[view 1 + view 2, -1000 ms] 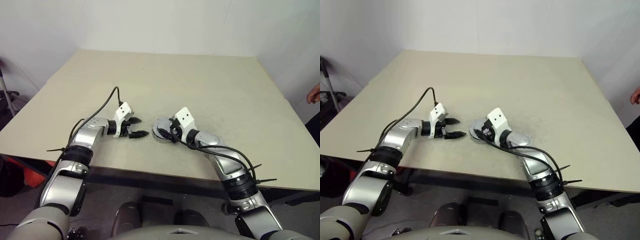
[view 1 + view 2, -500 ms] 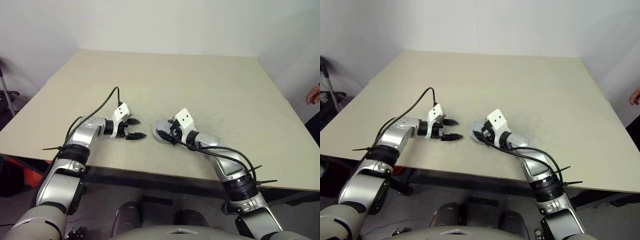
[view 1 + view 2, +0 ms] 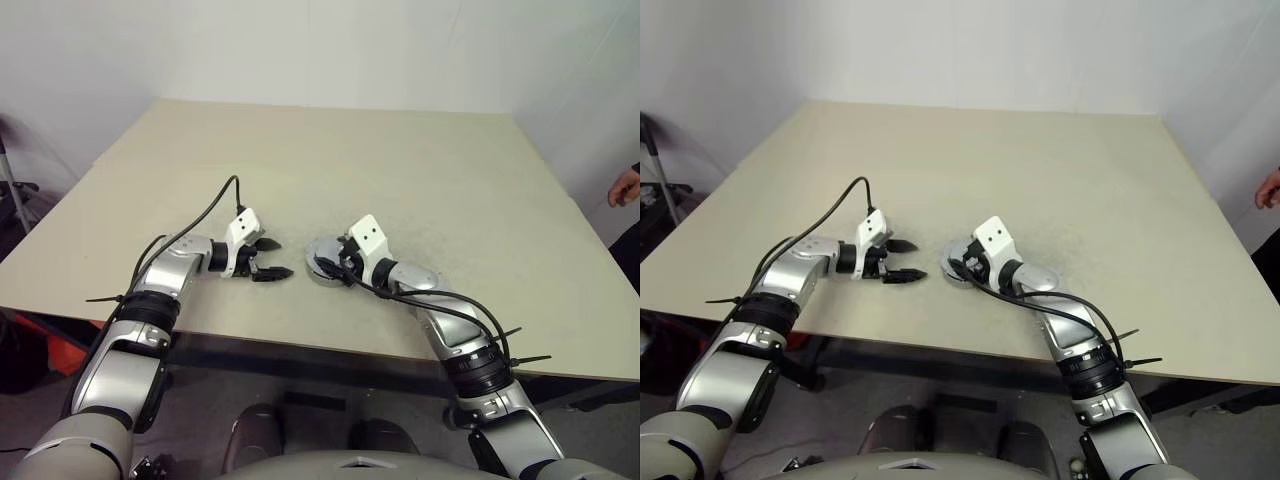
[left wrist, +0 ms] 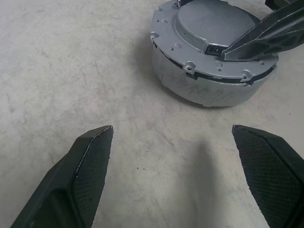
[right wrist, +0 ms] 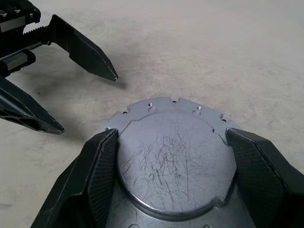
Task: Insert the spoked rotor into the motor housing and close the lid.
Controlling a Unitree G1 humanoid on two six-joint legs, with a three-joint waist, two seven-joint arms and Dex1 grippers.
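The motor housing (image 4: 213, 71) stands near the front edge of the table (image 3: 400, 170) with the lid (image 5: 175, 156) closed on top. The right gripper (image 5: 173, 166) is spread wide, one finger at each side of the lid (contact is hard to judge). The left gripper (image 4: 183, 166) gapes wide and empty just beside the housing, apart from it. Much bare tabletop lies behind.
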